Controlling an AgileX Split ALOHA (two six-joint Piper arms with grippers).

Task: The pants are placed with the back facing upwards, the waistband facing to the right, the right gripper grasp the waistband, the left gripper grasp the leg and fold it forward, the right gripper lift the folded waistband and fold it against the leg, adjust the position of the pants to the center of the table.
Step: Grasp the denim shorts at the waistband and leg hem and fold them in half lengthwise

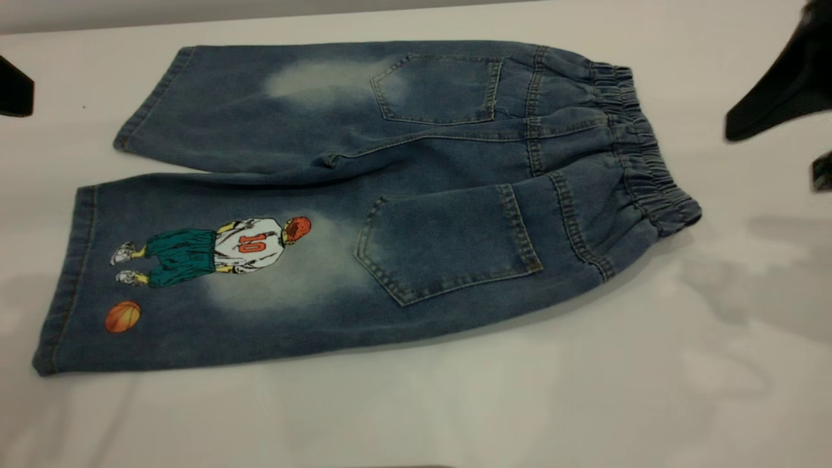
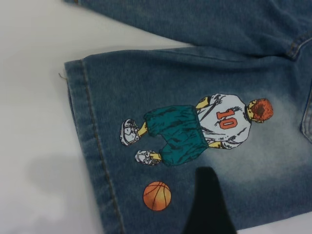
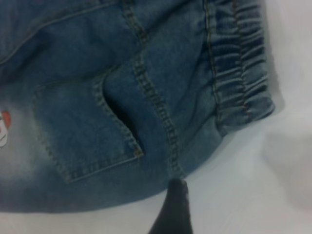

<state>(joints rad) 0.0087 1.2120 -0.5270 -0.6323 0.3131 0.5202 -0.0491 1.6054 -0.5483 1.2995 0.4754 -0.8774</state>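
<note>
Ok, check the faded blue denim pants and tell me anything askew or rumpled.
The faded blue denim pants lie flat, back up, slightly skewed on the white table. The crotch seam bunches into a small fold, and the near back pocket gapes. No damage visible.

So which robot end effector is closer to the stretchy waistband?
The right end effector. It hangs just beyond the waistband, at the table's right side. The left end effector is far off, past the leg hems.

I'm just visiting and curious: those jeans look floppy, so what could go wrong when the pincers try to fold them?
The waistband is puckered and thick, so the right pincer, now off to its side, might catch only part of it. The printed leg lies flat on the table, so the left pincer might pinch only the top layer or slip off.
</note>
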